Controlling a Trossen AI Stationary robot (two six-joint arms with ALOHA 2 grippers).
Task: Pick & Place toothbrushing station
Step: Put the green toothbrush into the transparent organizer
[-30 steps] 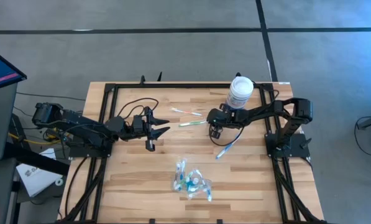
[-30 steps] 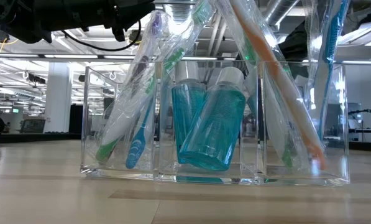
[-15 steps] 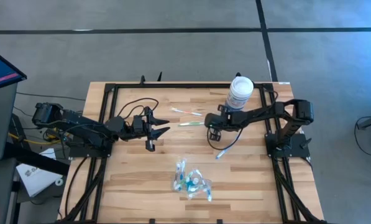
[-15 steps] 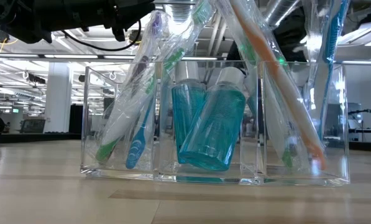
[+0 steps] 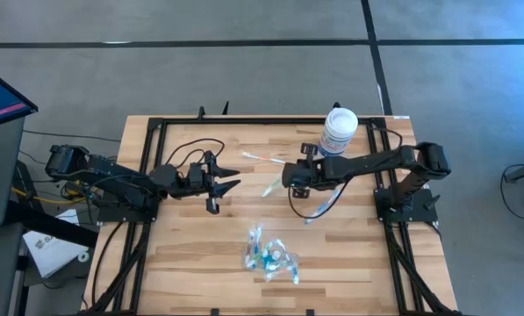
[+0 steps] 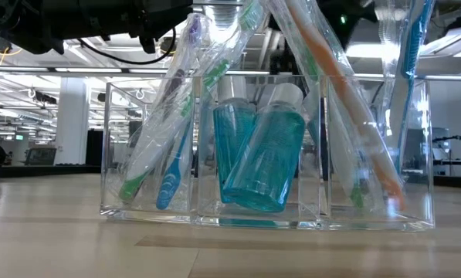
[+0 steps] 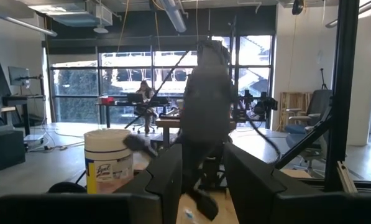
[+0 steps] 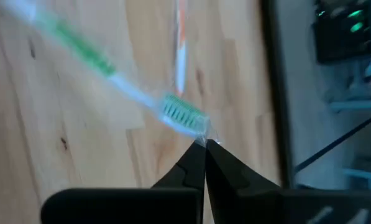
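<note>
A clear tray [image 5: 270, 254] near the table's front holds wrapped toothbrushes and teal bottles; it fills the low view [image 6: 265, 154]. A green toothbrush [image 5: 270, 186] hangs slanted from my right gripper over mid-table. A pink-white toothbrush [image 5: 257, 158] lies beyond it, and a blue one [image 5: 321, 207] to its right. My right gripper [image 5: 288, 182] is shut at the green toothbrush's head end [image 8: 182, 115]. My left gripper [image 5: 225, 184] hangs open and empty left of the toothbrushes. My right gripper pinches the clear wrapper's end [image 8: 205, 138] just past the green toothbrush's bristle head, only at the fingertips [image 8: 196, 157]. The handle [image 8: 79, 50] runs away from the fingers over the wood. The head is clear of the table.
A big white tub [image 5: 339, 130] with a blue label stands at the back right, close behind my right arm. Black rails [image 5: 147, 175] frame the table. A dark cable [image 5: 310, 204] loops under my right arm, near the blue toothbrush.
My right gripper has risen with the green toothbrush. The toothbrush has turned about: it lay left to right across the table and now hangs slanted, its head end by the gripper.
</note>
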